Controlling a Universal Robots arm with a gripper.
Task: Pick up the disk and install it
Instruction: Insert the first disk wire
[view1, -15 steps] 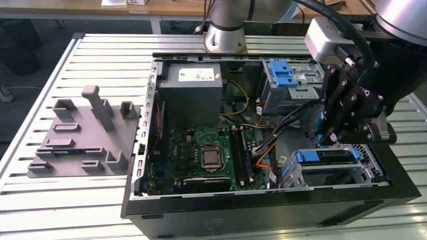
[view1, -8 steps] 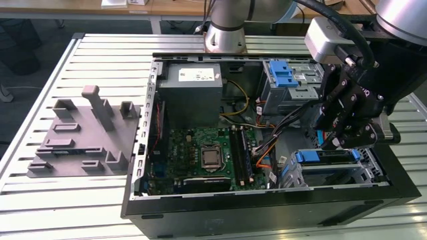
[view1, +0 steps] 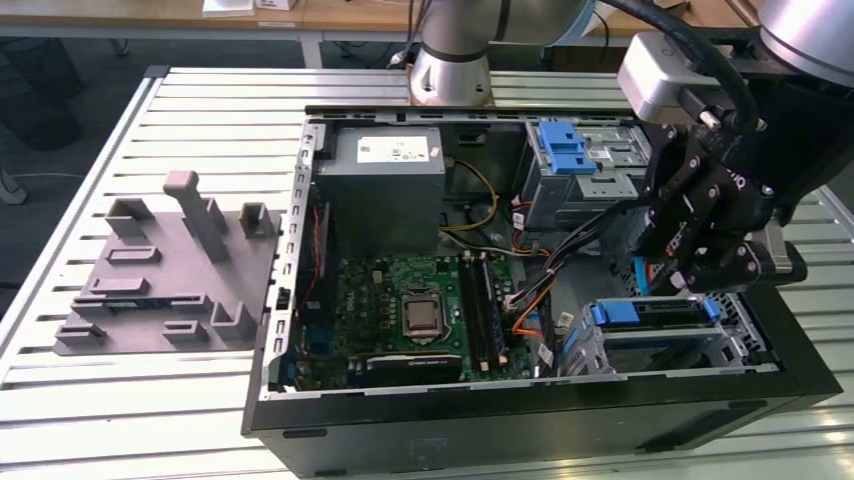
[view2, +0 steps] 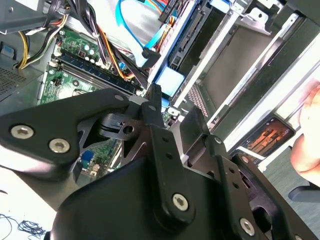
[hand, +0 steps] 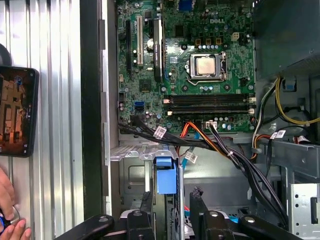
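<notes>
Silver disk (hand: 166, 181) with the blue rail is sitting on edge in the drive cage (view1: 742, 350), at the corner of the case (view1: 534, 432) towards the exterior view's right. Your gripper (hand: 170, 196) is hovering just above it, fingers (hand: 196, 200) spread apart on either side of the blue end, clamping nothing. In the first wrist view you're also getting a phone (hand: 17, 110) lying on the table (hand: 55, 100), with a hand (hand: 7, 220) near it.
</notes>
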